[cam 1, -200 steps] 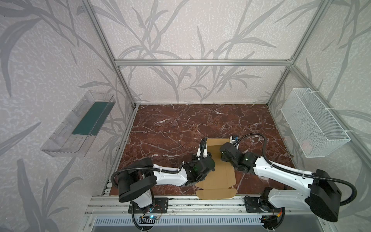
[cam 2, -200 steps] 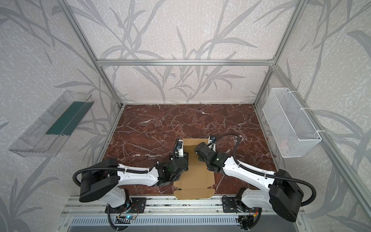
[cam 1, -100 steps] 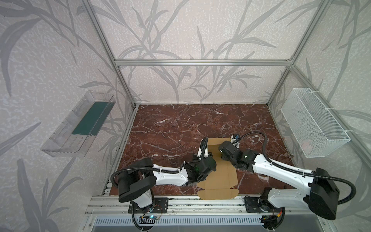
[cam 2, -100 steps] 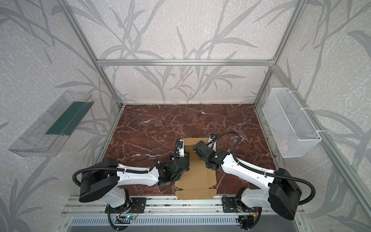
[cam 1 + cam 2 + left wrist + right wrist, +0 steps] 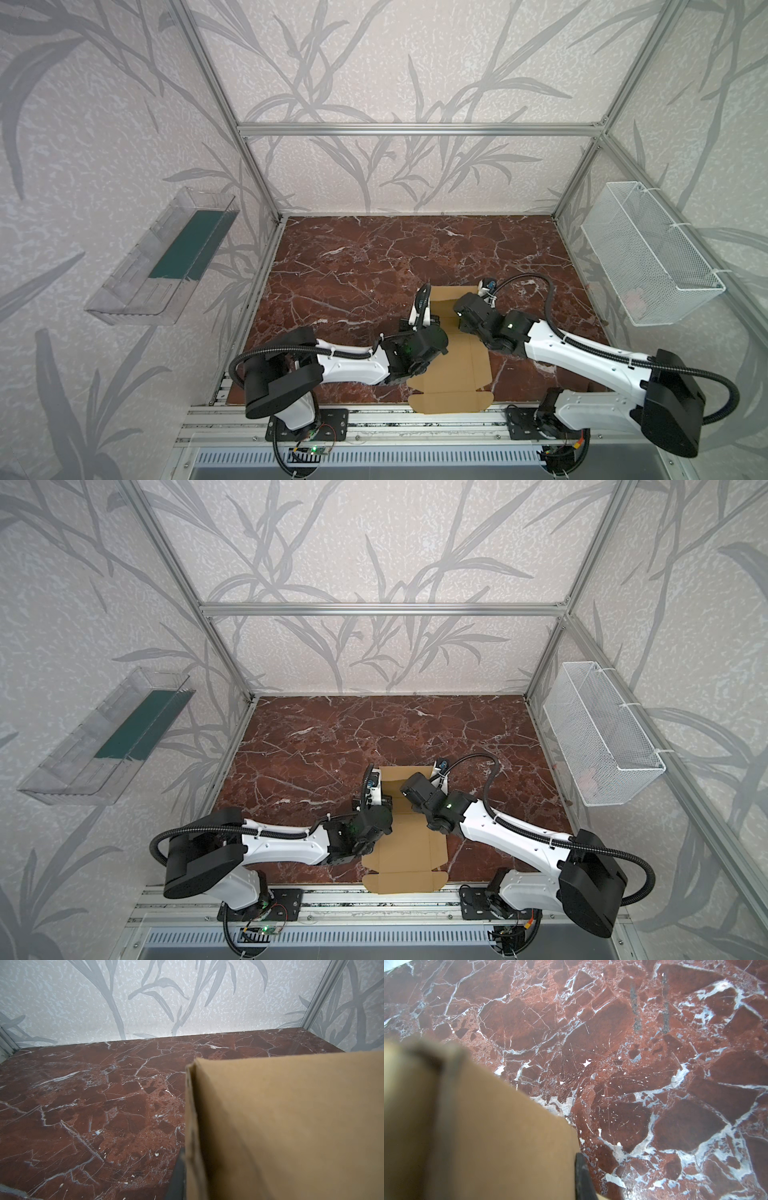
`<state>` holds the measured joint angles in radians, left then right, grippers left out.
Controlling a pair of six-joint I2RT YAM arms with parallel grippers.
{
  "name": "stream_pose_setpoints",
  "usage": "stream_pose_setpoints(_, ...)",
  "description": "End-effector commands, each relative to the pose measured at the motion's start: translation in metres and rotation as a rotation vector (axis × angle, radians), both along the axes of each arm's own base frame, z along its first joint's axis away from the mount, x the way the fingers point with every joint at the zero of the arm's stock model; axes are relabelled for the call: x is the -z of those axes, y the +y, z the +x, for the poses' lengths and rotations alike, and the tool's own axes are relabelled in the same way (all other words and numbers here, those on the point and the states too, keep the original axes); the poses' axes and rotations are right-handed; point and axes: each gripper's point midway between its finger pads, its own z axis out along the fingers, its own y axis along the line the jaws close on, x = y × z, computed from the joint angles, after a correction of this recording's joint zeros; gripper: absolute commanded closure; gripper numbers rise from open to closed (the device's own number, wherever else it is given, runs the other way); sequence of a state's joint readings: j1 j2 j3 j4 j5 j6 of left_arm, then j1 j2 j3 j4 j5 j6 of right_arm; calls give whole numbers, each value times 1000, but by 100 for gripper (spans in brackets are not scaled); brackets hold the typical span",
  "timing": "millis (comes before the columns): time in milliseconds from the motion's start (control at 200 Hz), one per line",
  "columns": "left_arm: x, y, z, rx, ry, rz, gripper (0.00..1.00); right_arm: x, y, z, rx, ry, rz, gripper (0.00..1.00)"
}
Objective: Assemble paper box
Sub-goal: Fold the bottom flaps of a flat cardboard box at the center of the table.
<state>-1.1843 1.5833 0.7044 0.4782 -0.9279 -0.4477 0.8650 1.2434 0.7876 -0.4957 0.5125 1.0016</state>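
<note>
The paper box (image 5: 453,370), laid lengthwise from the table's (image 5: 353,270) front edge, is pinched at its far side flaps by the narrowly closed left gripper (image 5: 423,303) and right gripper (image 5: 482,291).

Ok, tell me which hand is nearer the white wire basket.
Right. The right hand grips the paper box edge facing the white wire basket; the left hand grips the opposite edge, farther away.

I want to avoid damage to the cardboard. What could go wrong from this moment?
1. The left gripper and the right gripper pinch side flaps of the paper box; uneven pulling may tear or crease them.
2. Its near end overhangs the table's front edge, so it may slide off or snag.
</note>
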Motion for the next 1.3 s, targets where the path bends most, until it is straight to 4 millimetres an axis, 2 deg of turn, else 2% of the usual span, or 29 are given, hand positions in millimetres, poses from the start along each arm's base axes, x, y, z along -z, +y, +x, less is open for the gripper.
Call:
stream_pose_setpoints(0,-22,9,4,-74,-41,-74,88,6,-28,-2,74,-13,-76,100)
stream_pose_setpoints(115,-23,10,4,-75,-42,-79,77,6,-28,-2,74,-14,-77,100)
stream_pose_setpoints(285,-23,11,4,-74,-40,-83,69,5,-28,-3,73,-15,-76,100)
stream_pose_setpoints(500,-32,12,1,-54,-42,-106,51,5,-30,-2,79,-21,-83,100)
stream_pose_setpoints(625,-32,10,0,-42,-33,-109,49,5,-28,-1,80,-15,-78,100)
stream_pose_setpoints(740,-18,12,-2,-40,-11,-106,48,4,-26,-1,76,-16,-68,100)
stream_pose_setpoints(935,-8,10,-12,100,-33,-171,34,0,-27,-2,49,-29,-60,100)
stream_pose_setpoints(1125,3,15,-16,196,-37,-161,29,3,-28,-5,37,-22,-39,100)
stream_pose_setpoints(1215,2,18,-14,213,-48,-171,29,4,-26,-5,29,-19,-33,100)
stream_pose_setpoints(1295,-2,13,-14,259,-52,-178,27,5,-23,-5,17,-15,-25,100)
